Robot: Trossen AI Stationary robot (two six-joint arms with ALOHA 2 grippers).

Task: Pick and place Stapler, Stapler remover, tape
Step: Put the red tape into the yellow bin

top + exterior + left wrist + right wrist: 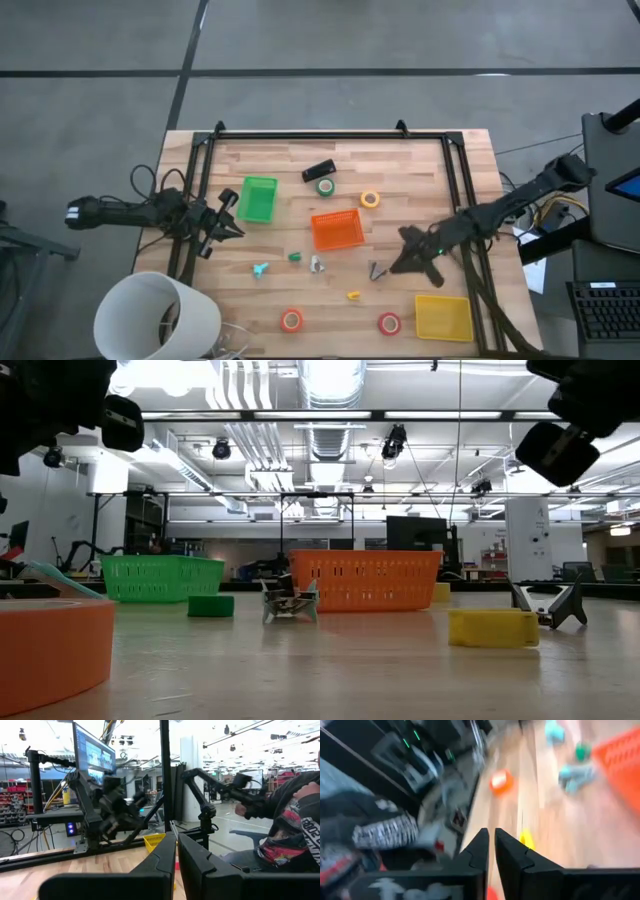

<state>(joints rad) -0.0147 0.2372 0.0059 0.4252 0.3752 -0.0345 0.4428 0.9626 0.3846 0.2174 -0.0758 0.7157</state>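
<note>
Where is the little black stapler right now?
In the high view the stapler lies toward the table's far edge near the middle, right beside the green tape roll, between the green bin and yellow tape roll.

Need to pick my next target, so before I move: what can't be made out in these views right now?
- Stapler: seen only in the high view; in the low view the bins hide it.
- Small dark piece beside the right gripper: too small to identify in the high view.
- Right wrist view: motion blur; small items by the orange bin are unidentifiable.
- Orange tape: cut off by the low view's left edge.
</note>
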